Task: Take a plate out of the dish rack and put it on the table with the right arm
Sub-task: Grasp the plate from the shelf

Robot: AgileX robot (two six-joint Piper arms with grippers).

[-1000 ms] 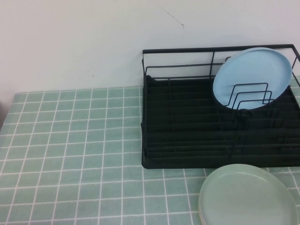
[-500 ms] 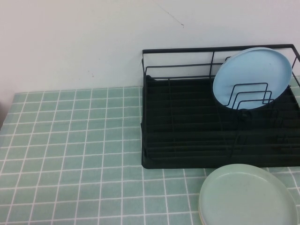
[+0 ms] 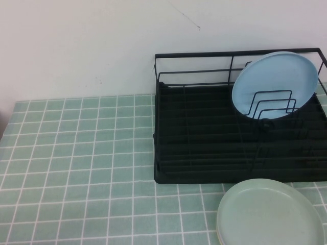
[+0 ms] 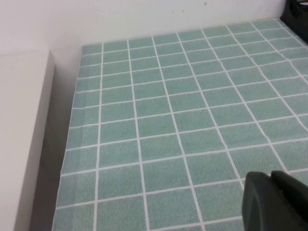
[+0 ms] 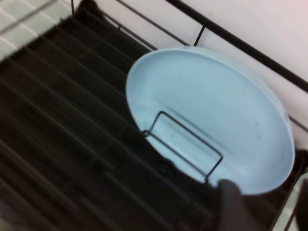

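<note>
The right gripper [image 5: 263, 204], fingers apart and holding nothing, hovers near the plate [image 3: 275, 84] standing at the dish rack's [image 3: 204, 148] two o'clock corner; the left gripper is closed and empty.

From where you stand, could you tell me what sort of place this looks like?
Probably a kitchen counter mock-up: a pale green tiled table against a white wall, a black wire dish rack holding an upright light blue plate, and a pale green plate lying flat before the rack.
</note>
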